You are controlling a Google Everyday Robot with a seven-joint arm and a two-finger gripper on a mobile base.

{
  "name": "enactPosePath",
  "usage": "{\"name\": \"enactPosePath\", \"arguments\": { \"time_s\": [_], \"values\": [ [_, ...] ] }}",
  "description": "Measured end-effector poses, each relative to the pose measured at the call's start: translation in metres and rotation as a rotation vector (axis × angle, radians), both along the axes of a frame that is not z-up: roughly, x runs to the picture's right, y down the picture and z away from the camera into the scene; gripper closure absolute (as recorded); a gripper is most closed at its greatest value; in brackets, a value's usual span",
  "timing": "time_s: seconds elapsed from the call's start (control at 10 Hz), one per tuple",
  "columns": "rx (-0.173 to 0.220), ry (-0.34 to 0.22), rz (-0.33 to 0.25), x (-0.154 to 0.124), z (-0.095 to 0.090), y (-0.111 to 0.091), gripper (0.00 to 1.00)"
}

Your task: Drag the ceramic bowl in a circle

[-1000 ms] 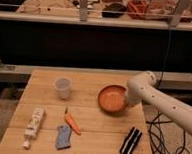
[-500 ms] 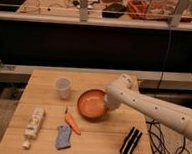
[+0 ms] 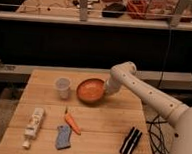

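Note:
The ceramic bowl (image 3: 90, 90) is a round, shallow orange-terracotta bowl. It sits on the wooden table (image 3: 110, 128), in the far middle part. My gripper (image 3: 106, 89) is at the bowl's right rim, at the end of the white arm (image 3: 138, 90) that reaches in from the right. The arm's wrist hides the place where the gripper meets the rim. A small translucent white plastic cup (image 3: 62, 87) stands just left of the bowl, close to it.
An orange carrot (image 3: 72, 122) lies in front of the bowl. A blue sponge (image 3: 63, 137) and a white tube (image 3: 34, 124) lie at the front left. A black object (image 3: 130, 142) lies at the front right. Black cables (image 3: 157, 134) hang off the table's right edge.
The bowl has slid left across the table, first towards the front, then back towards the far side, ending closer to the cup. The arm moved with it.

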State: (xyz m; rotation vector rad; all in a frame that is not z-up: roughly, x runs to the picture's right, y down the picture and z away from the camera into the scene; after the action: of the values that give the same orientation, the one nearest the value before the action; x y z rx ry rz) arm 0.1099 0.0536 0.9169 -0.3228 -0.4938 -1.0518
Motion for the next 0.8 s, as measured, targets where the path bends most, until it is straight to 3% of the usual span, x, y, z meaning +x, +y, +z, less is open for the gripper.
{"name": "enactPosePath", "arguments": {
  "time_s": [0.2, 0.4, 0.6, 0.8],
  "values": [
    [-0.001, 0.031, 0.027, 0.031, 0.014, -0.02, 1.0],
    [-0.001, 0.062, 0.048, 0.055, 0.012, -0.023, 1.0],
    [-0.006, 0.096, 0.07, 0.081, -0.005, -0.012, 1.0],
    [-0.015, 0.115, 0.093, 0.099, -0.033, 0.016, 1.0]
  ]
}}
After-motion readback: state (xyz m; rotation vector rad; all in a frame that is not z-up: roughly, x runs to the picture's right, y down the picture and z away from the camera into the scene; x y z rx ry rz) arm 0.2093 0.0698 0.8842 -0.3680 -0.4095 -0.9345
